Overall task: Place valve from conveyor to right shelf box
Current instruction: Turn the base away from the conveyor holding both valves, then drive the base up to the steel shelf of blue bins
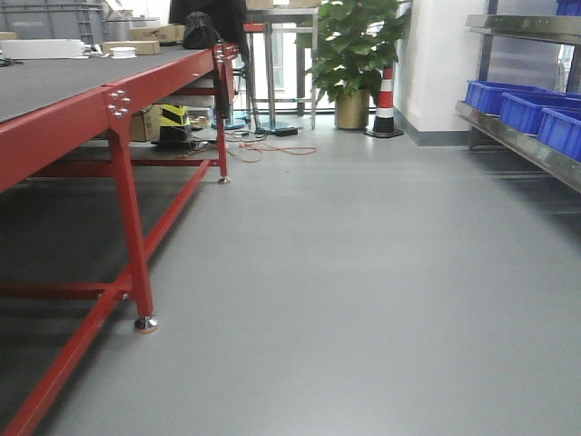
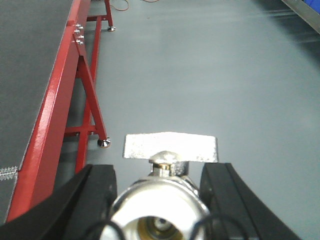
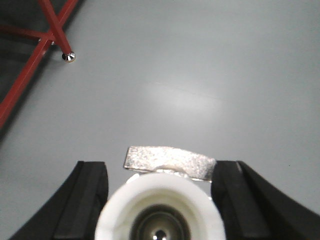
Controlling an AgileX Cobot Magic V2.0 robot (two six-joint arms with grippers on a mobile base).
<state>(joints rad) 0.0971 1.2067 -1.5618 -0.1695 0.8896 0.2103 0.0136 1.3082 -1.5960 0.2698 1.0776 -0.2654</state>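
My left gripper [image 2: 159,187] is shut on a silvery valve [image 2: 170,147], its flat lever lying crosswise above the round open end, held over the grey floor beside the conveyor [image 2: 25,75]. My right gripper [image 3: 159,187] is shut on a second valve [image 3: 170,161] with a white round end and a silvery lever, also above the floor. In the front view the conveyor's dark belt [image 1: 64,77] sits on a red frame at the left. Blue boxes [image 1: 531,111] stand on the right shelf [image 1: 517,147]. Neither gripper shows in the front view.
The red frame legs [image 1: 132,236] and braces reach down to the floor, with a metal foot [image 3: 68,57] in the right wrist view. A potted plant [image 1: 354,45], a striped cone [image 1: 386,104] and cables lie at the back. Grey floor spans conveyor to shelf.
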